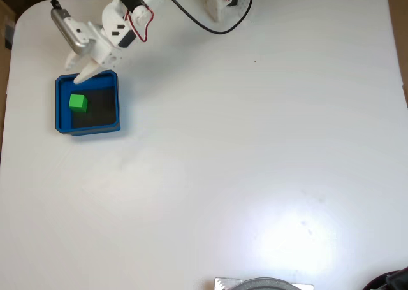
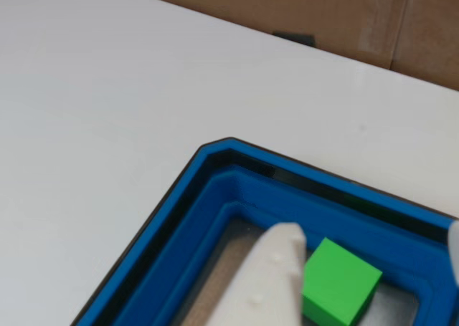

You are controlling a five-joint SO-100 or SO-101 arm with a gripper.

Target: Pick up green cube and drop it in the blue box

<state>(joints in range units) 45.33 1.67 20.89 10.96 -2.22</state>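
While the green cube point(image 1: 77, 102) lies free on the dark floor of the blue box point(image 1: 116, 105), toward the left wall in the fixed view, the task looks essentially done and the step in hand is clearing away. The claw point(image 1: 81, 79) hangs over the box's upper rim, spread and pinching nothing; in the other view one white finger point(image 2: 269, 283) sits just beside the cube, so a straight lift should avoid nudging it. Count: one cube, one box, one arm on the white counter point(image 1: 255, 162).
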